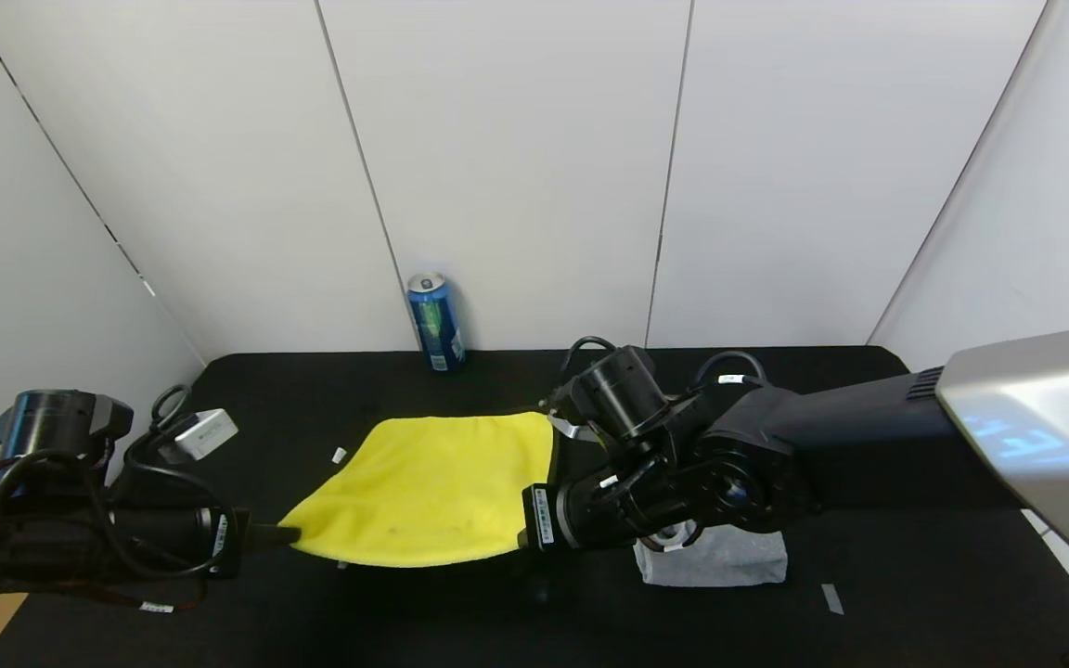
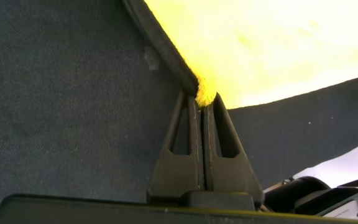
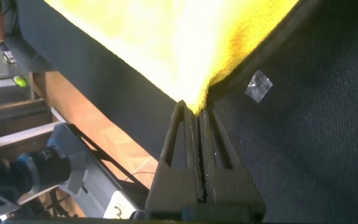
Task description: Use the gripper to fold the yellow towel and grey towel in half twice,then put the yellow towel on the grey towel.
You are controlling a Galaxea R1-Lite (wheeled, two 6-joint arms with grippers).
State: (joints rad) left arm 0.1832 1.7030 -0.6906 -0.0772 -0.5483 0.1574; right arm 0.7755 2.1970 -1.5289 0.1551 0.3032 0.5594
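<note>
Two hands, both clamped tight on near corners of one yellow towel [image 1: 432, 492]: left hand [image 1: 286, 535] at the near-left corner, right hand [image 1: 527, 531] at the near-right. Wrist views show fuzzy microfibre pinched between the fingers. One grey towel [image 1: 715, 557], folded, terry, near right on the black counter [image 1: 915, 557]. One blue can [image 1: 435, 322] far back.

- The yellow towel [image 1: 432, 487], bright and fluffy with dark edge trim, hangs spread and slightly lifted above the black table [image 1: 915, 575], its two near corners pinched up.
- The grey towel [image 1: 715, 557] lies folded into a compact block just right of it.
</note>
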